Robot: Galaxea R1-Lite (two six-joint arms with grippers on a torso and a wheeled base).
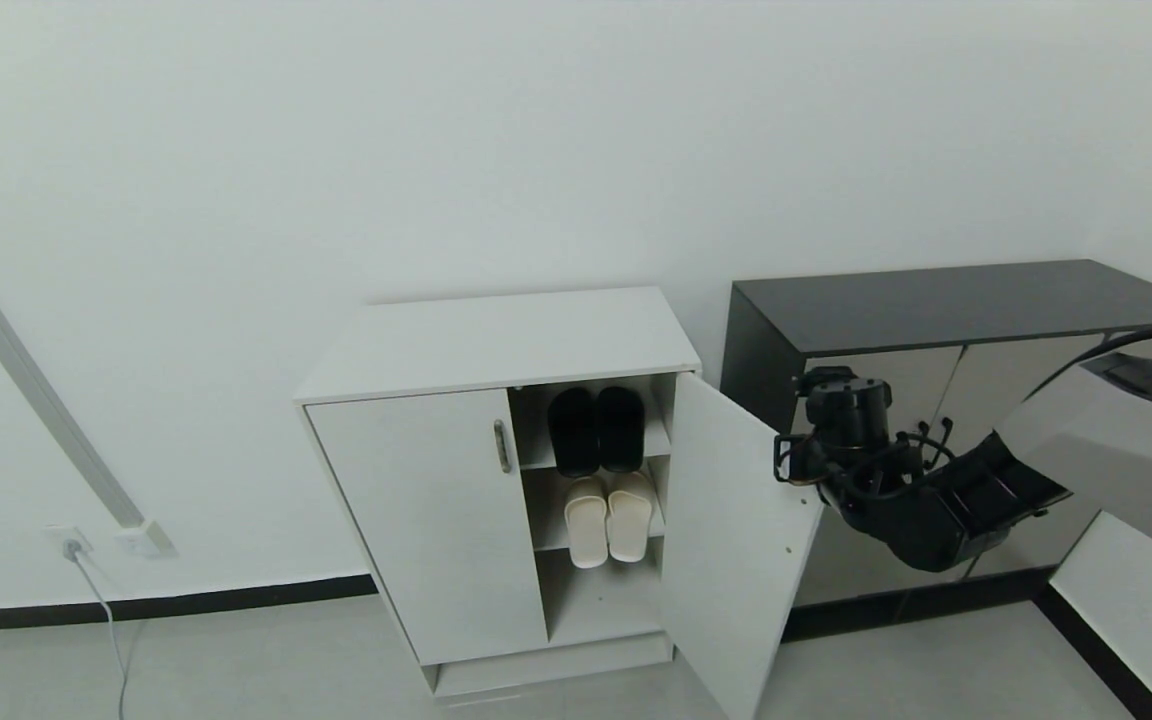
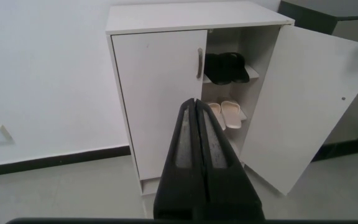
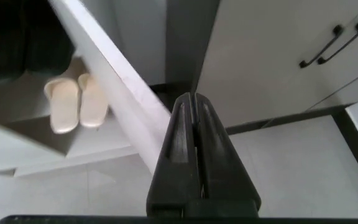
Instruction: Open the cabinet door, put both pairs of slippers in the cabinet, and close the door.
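The white cabinet (image 1: 496,345) stands against the wall with its left door closed and its right door (image 1: 726,520) swung open. A black pair of slippers (image 1: 596,430) lies on the top shelf, and a cream pair of slippers (image 1: 608,516) on the shelf below. My right gripper (image 1: 786,462) is at the outer face of the open door, near its free edge. In the right wrist view the right gripper (image 3: 191,98) is shut and empty, close to the door (image 3: 123,81). My left gripper (image 2: 195,102) is shut and empty, held back from the cabinet (image 2: 160,87).
A dark-topped sideboard (image 1: 936,300) with handled doors (image 3: 331,43) stands just right of the cabinet, behind the open door. A wall socket with a cable (image 1: 71,548) is low on the left wall. Light floor (image 1: 236,670) lies in front.
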